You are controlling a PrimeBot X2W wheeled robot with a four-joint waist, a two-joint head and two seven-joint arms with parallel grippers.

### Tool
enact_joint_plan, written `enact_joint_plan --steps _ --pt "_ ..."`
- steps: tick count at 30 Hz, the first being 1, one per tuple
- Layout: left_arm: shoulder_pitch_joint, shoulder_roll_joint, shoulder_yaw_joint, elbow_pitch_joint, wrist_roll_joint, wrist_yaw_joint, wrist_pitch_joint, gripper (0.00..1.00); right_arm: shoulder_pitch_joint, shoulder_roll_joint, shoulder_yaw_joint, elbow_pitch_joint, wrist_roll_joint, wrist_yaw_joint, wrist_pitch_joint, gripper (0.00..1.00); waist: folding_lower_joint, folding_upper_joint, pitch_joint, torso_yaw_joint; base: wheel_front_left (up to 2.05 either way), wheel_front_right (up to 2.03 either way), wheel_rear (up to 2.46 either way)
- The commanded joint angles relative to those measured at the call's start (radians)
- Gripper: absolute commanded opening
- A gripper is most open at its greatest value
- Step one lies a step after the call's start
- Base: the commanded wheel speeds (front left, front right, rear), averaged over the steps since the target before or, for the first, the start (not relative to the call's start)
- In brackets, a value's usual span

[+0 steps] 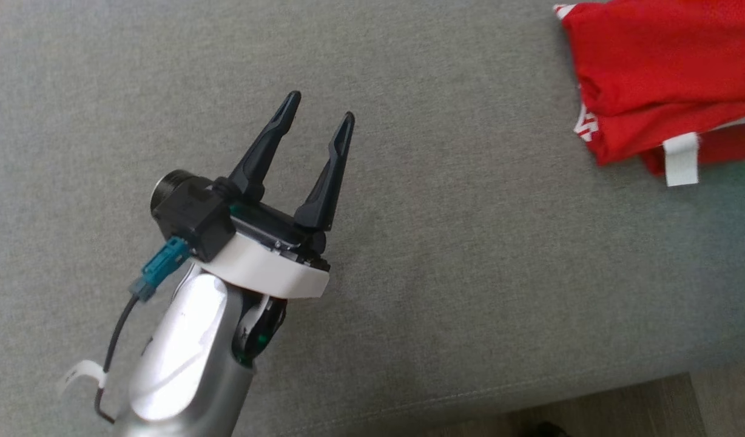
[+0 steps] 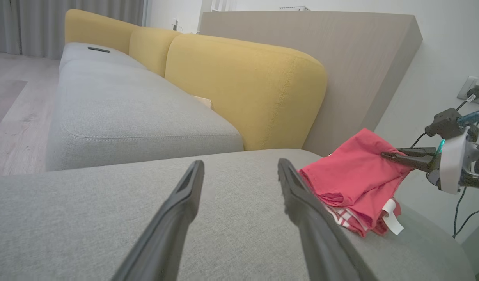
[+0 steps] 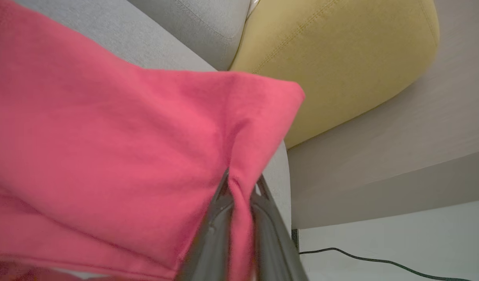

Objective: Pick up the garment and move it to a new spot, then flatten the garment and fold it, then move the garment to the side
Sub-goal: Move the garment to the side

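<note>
Garment [image 1: 664,79] of red knit fabric, folded into a thick bundle with a white label [image 1: 680,159] hanging from its near edge, lies on the grey fabric sofa seat [image 1: 445,255] at about 2 o'clock in the head view. The left gripper [image 1: 321,108], two long dark fingers on a silver forearm, sits at 8 o'clock in that view. Its jaws are spread wide and hold nothing, its fingers point toward 1 o'clock, and it is well apart from the garment. In the left wrist view the right gripper [image 2: 385,155] is at 3 o'clock, its jaws pinched narrow on the top layer of red cloth, with that corner raised above the bundle. The right wrist view shows a ridge of fabric clamped between its fingers [image 3: 216,242]. Yellow fabric back cushions [image 2: 243,86] stand at 12 o'clock behind the seat.
</note>
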Motion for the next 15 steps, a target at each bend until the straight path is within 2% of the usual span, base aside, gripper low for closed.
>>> enact_joint_plan --steps 1,4,5,6,15 --pt "-0.031 0.018 0.031 -0.039 -0.009 -0.006 -0.005 1.00 0.032 -0.041 -0.022 -0.022 -0.014 -0.001 0.006 0.00 -0.0002 0.0000 0.012 0.002 0.00 0.00 0.00" --pt "-0.034 0.022 0.033 -0.038 -0.010 -0.006 -0.005 1.00 0.051 -0.027 -0.069 -0.031 -0.034 -0.001 0.018 0.00 -0.0002 0.0000 0.016 0.000 0.00 0.00 0.00" --pt "-0.035 0.023 0.034 -0.036 -0.011 -0.006 -0.005 1.00 0.054 -0.023 -0.084 -0.037 -0.043 -0.001 0.019 0.44 -0.0002 0.0000 0.015 -0.001 0.00 0.00 0.00" --pt "-0.035 0.023 0.035 -0.035 -0.012 -0.006 -0.005 1.00 0.057 -0.015 -0.102 -0.041 -0.049 -0.001 0.022 1.00 -0.0002 0.0000 0.011 -0.001 0.00 0.00 0.00" --pt "-0.016 0.017 0.058 -0.027 -0.020 -0.006 -0.005 1.00 0.091 0.045 -0.194 -0.106 -0.106 -0.001 0.039 1.00 -0.0002 0.0000 -0.053 0.001 0.00 0.00 0.00"
